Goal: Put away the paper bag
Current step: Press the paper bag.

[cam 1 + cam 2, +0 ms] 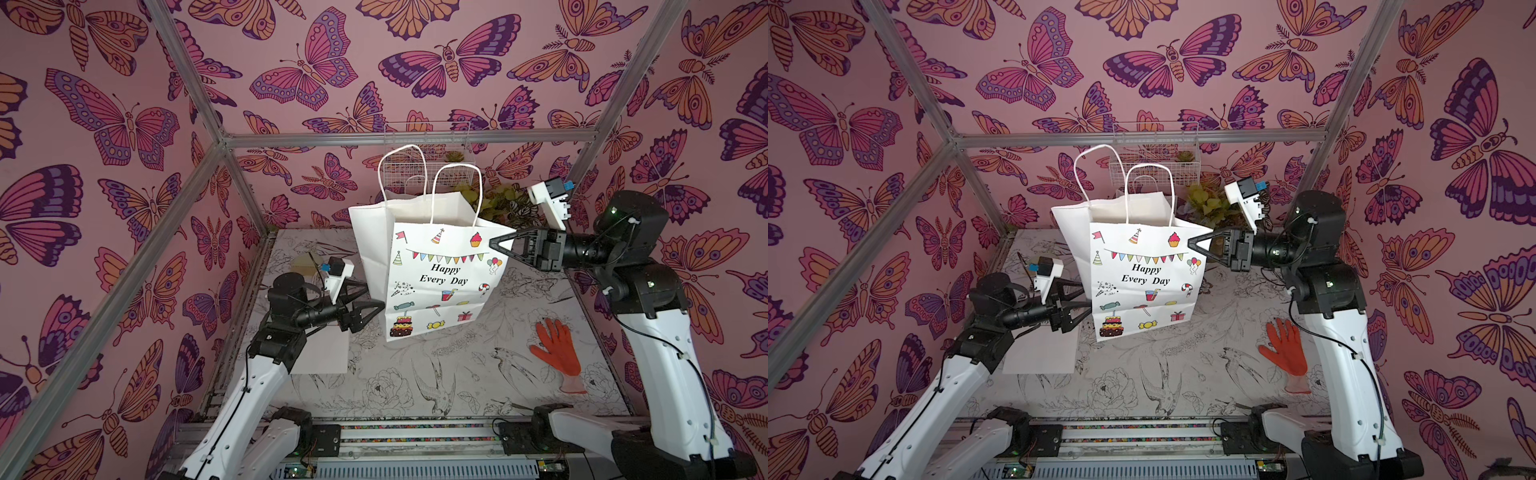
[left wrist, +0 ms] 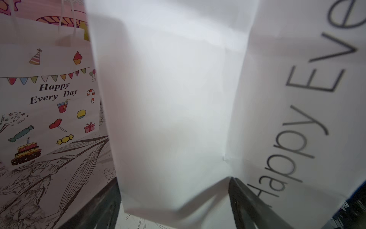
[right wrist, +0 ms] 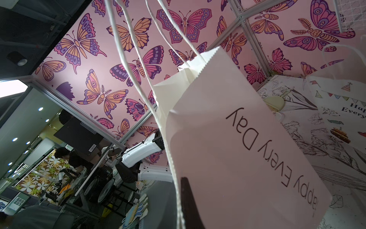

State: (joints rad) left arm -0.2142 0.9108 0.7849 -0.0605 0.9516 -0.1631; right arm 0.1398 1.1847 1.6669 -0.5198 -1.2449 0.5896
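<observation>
You are at the gathering step. The paper bag [image 1: 436,274] hangs open and upright directly in front of and below the wire basket [image 1: 405,168] on the back wall, and its cord handles [image 1: 457,164] rise across the basket's mesh in both top views. Your right gripper [image 1: 493,242] is pinched closed on the bag's top edge at one upper corner; the right wrist view shows a dark finger [image 3: 187,200] pressed against that paper edge. Your left gripper [image 1: 374,297] is spread wide, with one finger [image 2: 249,202] at each fold of the bag's narrow side low down, bracketing it without a clear clamp. The base hangs clear of the table [image 1: 415,374]. By my judgement nothing is put away yet. The next move calls for closing the left fingers so the narrow side folds inward rather than crumpling, with the right pinch steady. Then, if the basket is the bag's home, it calls for a two-handed lift up and back toward it, handles clear of its rim.
</observation>
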